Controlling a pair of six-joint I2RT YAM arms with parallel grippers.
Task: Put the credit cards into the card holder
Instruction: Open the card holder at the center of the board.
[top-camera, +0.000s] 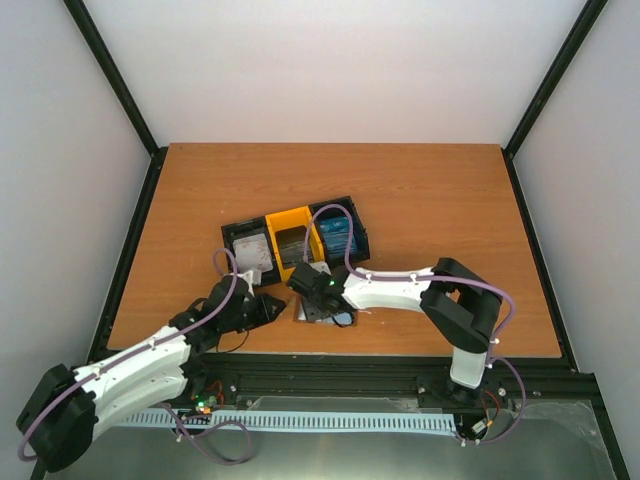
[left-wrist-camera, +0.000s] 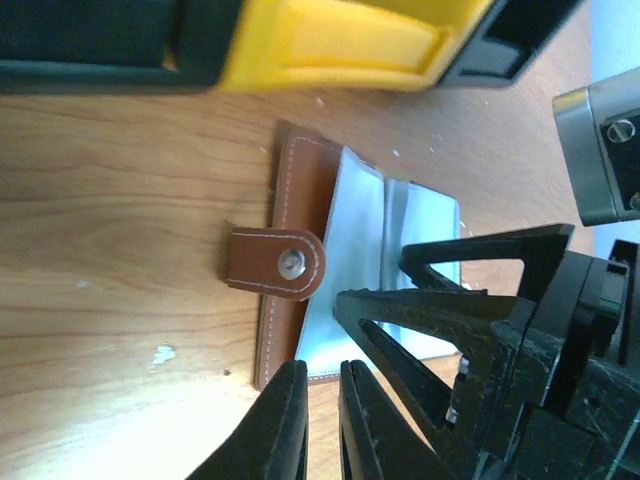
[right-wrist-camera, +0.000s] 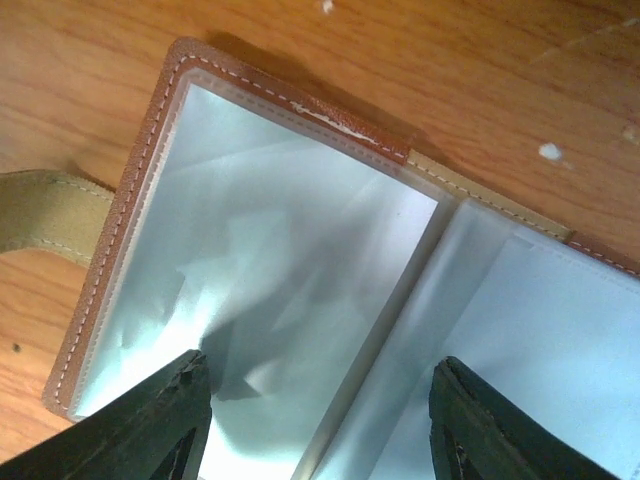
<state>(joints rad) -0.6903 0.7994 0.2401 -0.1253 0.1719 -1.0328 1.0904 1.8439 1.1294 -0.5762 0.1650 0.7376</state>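
Two limp leaves of the brown leather-like folding card holder (left-wrist-camera: 345, 250) lie open on the wooden table (top-camera: 420, 200) beside the black-and-yellow tray (top-camera: 290, 213) of thin, likely stiff, slippery credit cards (top-camera: 335, 237), best pinched edgewise; right gripper (right-wrist-camera: 320, 400) gapes over its pockets, left gripper (left-wrist-camera: 322, 400) sits slightly open, empty, alongside.

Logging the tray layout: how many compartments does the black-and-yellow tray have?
3, side by side: the left black compartment, the yellow middle compartment, and the right black compartment. None seems hidden.
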